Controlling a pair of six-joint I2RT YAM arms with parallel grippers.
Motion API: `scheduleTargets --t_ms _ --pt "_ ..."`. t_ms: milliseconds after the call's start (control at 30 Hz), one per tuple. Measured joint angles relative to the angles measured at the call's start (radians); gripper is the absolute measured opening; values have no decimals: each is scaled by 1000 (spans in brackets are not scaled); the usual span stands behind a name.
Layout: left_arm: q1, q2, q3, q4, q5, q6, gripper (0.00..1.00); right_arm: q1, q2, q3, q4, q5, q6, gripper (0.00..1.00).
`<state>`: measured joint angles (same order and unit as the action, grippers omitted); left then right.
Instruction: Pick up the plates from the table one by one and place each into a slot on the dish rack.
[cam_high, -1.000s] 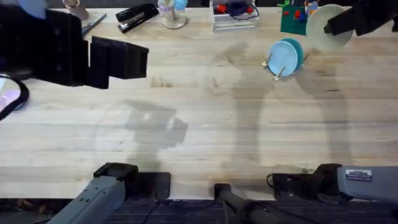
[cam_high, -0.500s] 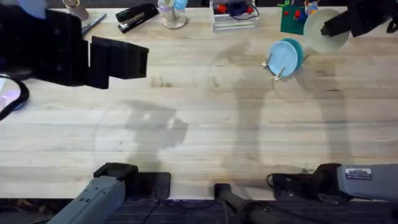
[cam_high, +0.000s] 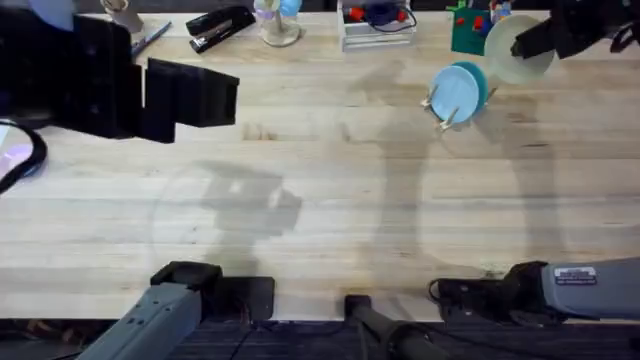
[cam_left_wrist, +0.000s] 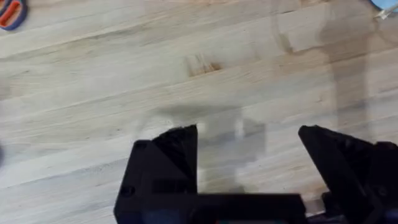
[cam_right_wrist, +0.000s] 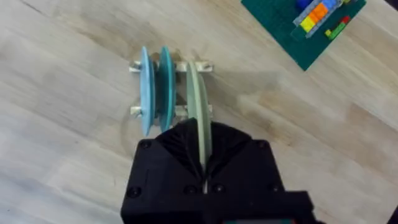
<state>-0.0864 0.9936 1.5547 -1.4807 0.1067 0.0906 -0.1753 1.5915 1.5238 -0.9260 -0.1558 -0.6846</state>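
The cream-yellow plate (cam_high: 510, 50) (cam_right_wrist: 198, 106) stands on edge in my right gripper (cam_high: 535, 42) (cam_right_wrist: 203, 163), which is shut on its rim. It hangs over the far right of the table (cam_high: 330, 200), just beyond the dish rack (cam_high: 448, 108) (cam_right_wrist: 168, 65). The rack holds the teal plate (cam_high: 477, 76) (cam_right_wrist: 165, 84) and a paler light-blue plate (cam_high: 455, 92) (cam_right_wrist: 145, 87), both upright in slots. In the right wrist view the cream plate lines up beside the teal one. My left gripper (cam_high: 195, 95) (cam_left_wrist: 249, 146) is open over bare wood at the far left.
Along the far edge sit a black stapler (cam_high: 220, 25), a white cup-shaped object (cam_high: 278, 28), a clear tray (cam_high: 378, 28) and a green baseplate with bricks (cam_high: 468, 32) (cam_right_wrist: 298, 28). A dark round object (cam_high: 20, 155) lies at the left edge.
My right gripper has carried the cream plate slightly left, toward the rack. The left arm has not moved.
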Motion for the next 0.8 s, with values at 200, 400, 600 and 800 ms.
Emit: scheduleTargets --t_ms 200,400,600,800 --pt "0 0 0 0 0 0 994 0 30 0 33 -2 4 31" --pt "0 0 0 0 0 0 994 4 46 0 35 -2 8 31" --pt "0 0 0 0 0 0 994 26 54 0 41 -2 8 31" --pt "0 0 0 0 0 0 994 36 90 0 53 -2 8 31"
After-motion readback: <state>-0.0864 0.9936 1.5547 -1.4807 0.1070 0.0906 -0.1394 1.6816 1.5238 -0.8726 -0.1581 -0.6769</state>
